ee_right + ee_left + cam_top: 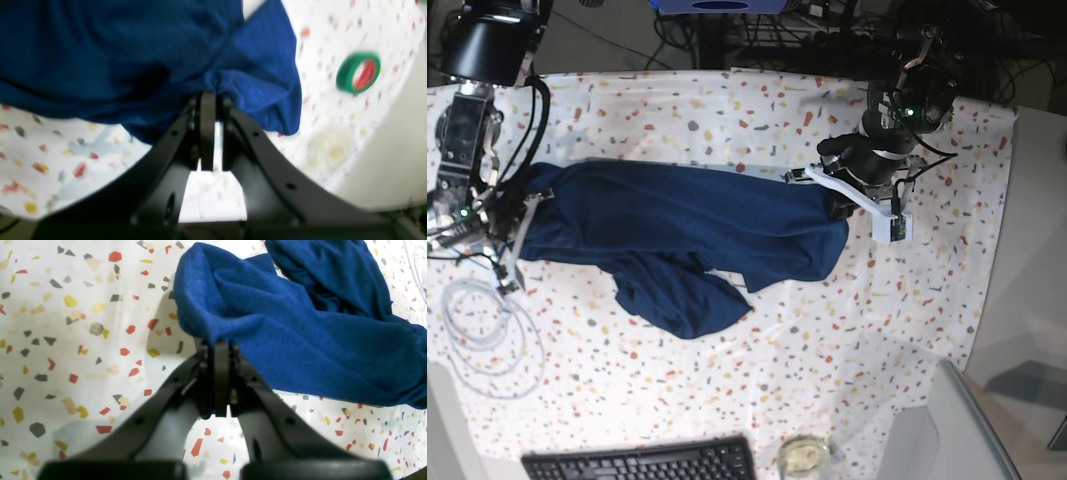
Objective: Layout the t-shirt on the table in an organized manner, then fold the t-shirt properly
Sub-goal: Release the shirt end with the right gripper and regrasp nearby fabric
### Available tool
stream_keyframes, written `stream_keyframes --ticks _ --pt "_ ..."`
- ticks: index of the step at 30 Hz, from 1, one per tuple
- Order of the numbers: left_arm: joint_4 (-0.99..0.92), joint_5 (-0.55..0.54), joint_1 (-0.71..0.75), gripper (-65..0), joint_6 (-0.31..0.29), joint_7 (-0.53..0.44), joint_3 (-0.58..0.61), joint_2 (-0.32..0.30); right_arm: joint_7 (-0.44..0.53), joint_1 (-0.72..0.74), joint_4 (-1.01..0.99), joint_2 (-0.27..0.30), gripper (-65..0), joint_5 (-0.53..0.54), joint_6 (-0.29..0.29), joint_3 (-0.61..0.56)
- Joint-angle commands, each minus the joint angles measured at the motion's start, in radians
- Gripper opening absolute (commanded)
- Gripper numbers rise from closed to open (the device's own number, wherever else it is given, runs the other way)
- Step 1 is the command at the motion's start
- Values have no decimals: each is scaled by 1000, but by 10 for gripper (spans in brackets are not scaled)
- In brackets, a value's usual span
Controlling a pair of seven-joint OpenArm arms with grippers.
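The navy-blue t-shirt [687, 220] lies stretched sideways across the speckled table [877, 330], with a bunched part [677, 295] trailing toward the front. At the shirt's right end in the base view, my left gripper [835, 195] is shut on the fabric. The left wrist view shows those jaws [220, 345] pinched together on an edge of the t-shirt [283, 333]. My right gripper [527, 205] holds the opposite end. In the right wrist view it [211, 96] is shut on a gathered fold of the t-shirt [116, 56], lifted a little above the table [333, 33].
A coil of white cable [482, 325] lies beside my right arm. A black keyboard [642, 462] and a clear glass [802, 458] sit at the front edge. A green tape roll [358, 71] rests near the table's edge in the right wrist view.
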Motion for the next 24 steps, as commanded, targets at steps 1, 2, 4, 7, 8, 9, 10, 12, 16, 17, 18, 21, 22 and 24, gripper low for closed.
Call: stream_keyframes --ticks 1,2,4,7,8,9,10,12,16,17,18,21,22,24 --pt "16 4 -7 -650 -6 -21 -3 -3 7 43 -16 12 -632 -5 -8 -10" --pt "16 4 -7 -650 -6 -21 -5 -3 7 70 -53 12 -632 -5 -8 -21" --pt "3 10 -9 -650 -6 -21 -6 -8 15 122 -125 12 -632 -5 -8 -36" --pt "-21 96 -9 -650 -6 -21 -6 -3 20 204 -231 14 -627 -5 -8 -67" --pt "-24 125 -9 -650 -6 -19 -5 -2 36 230 -263 14 -626 -5 -8 -78" --pt "-26 144 -6 -650 -6 -19 -3 5 61 248 -288 14 -624 -5 -8 -88" --pt "-26 156 -4 -650 -6 -18 -3 12 73 257 -298 14 -614 -5 -8 -98" --pt "-26 167 -4 -650 -6 -18 -5 23 75 264 -286 18 -546 -5 -8 -113" --pt "-27 167 -9 -650 -6 -18 -6 23 33 159 -70 31 -275 -5 -8 -71" --pt "-27 167 -10 -650 -6 -18 -6 23 35 110 -2 29 -216 -3 -8 -50" --pt "-27 167 -10 -650 -6 -18 -8 23 35 61 53 21 -168 -3 -8 -36" --pt "-27 167 -10 -650 -6 -18 -8 23 47 -80 162 -14 -129 -5 -8 -22" --pt "-27 167 -10 -650 -6 -18 -8 23 67 -109 168 -22 -129 -5 -8 -22" --pt "-27 167 -10 -650 -6 -18 -8 23 121 -143 154 -42 -129 -5 -8 -22"
